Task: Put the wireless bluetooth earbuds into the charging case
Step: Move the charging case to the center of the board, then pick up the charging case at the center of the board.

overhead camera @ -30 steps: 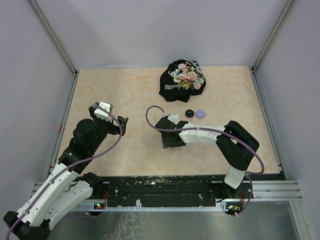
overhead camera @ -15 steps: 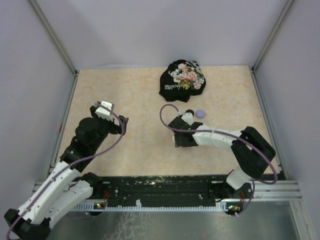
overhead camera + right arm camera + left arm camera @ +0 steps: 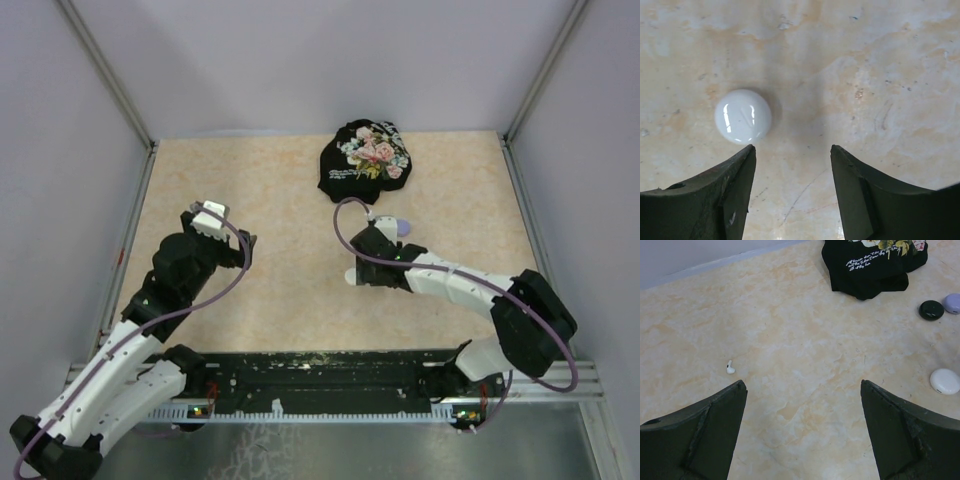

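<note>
Right fingers [image 3: 730, 200] part open, empty. Glossy white round puck [image 3: 743, 116], prob. the case, sits off-centre by one finger, so closing may knock it away. Tiny white comma-shaped earbud [image 3: 730, 368] on beige worktop [image 3: 790, 340] nr left fingers [image 3: 710, 430], also open, empty.

The flat table top [image 3: 270, 180] is sandy tan with pale, cloudy marble swirls. The crumpled soft cloth [image 3: 875, 270] is black, with pink and white flowers, green leaves and white writing. The black round puck [image 3: 931, 310] is dark all over. The light purple round puck [image 3: 953, 302] is plain. The shiny white round puck [image 3: 743, 116] is plain too. The tiny comma-shaped earbud [image 3: 730, 368] is white. The left arm [image 3: 100, 385] and the right arm [image 3: 450, 283] are white and black.
</note>
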Robot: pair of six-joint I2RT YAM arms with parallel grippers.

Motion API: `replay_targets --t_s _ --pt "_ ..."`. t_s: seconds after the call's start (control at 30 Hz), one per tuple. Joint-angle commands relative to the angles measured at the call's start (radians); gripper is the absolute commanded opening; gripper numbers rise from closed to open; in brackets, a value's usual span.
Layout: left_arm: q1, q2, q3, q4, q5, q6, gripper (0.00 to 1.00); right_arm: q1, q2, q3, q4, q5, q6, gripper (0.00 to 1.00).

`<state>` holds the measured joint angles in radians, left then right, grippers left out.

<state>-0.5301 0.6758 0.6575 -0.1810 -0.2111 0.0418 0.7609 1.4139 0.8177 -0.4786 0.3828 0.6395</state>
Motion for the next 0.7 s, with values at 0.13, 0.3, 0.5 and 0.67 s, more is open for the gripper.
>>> replay_targets --t_s 0.13,0.3,0.5,0.67 --pt "0.014 0.013 0.008 -0.004 0.011 -0.001 0.99 0.104 0.090 0.128 0.023 0.032 0.029 0.67" --pt "0.015 0.013 0.005 -0.003 0.012 0.000 0.99 0.139 0.175 0.178 -0.006 0.049 0.021 0.71" --pt "0.018 0.021 0.008 -0.003 0.023 -0.002 0.99 0.140 0.219 0.166 -0.041 0.089 0.036 0.72" --pt "0.019 0.026 0.010 -0.005 0.027 -0.002 0.99 0.116 0.227 0.133 -0.032 0.090 0.025 0.73"
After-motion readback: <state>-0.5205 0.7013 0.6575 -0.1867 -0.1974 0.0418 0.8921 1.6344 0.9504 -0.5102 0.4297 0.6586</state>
